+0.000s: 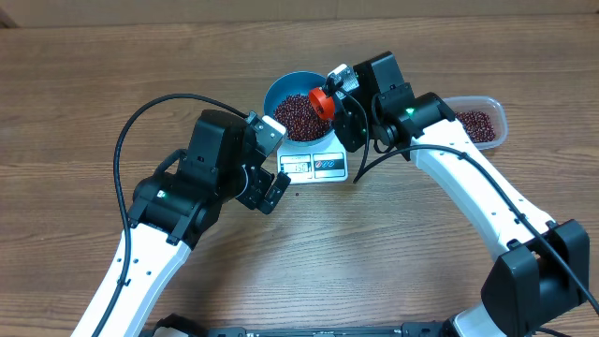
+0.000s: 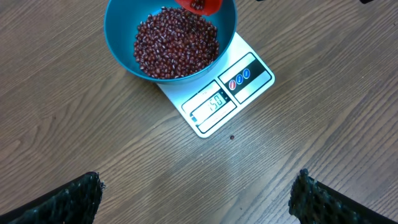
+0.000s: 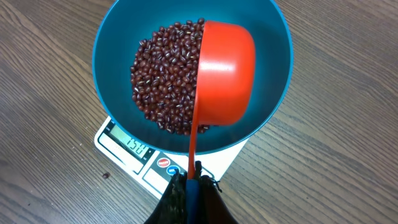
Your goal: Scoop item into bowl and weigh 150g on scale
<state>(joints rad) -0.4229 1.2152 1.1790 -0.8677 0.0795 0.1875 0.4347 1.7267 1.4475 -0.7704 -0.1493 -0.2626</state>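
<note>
The blue bowl [image 1: 278, 91] stands on the white scale [image 1: 314, 166], with a heap of red-brown beans [image 1: 298, 114] inside. In the right wrist view my right gripper [image 3: 191, 180] is shut on the thin handle of an orange scoop [image 3: 227, 71]. The scoop hangs tipped on its side over the beans [image 3: 165, 78], its underside facing the camera. The scale's display [image 2: 214, 102] seems to read 150. My left gripper [image 2: 198, 199] is open over bare wood in front of the scale [image 2: 249, 84], holding nothing. It sits at the scale's left front corner.
A clear plastic tub [image 1: 493, 110] holding more beans [image 1: 475, 126] stands at the right, behind the right arm. One stray bean [image 2: 232, 137] lies on the wooden table just in front of the scale. Black cables loop over both arms.
</note>
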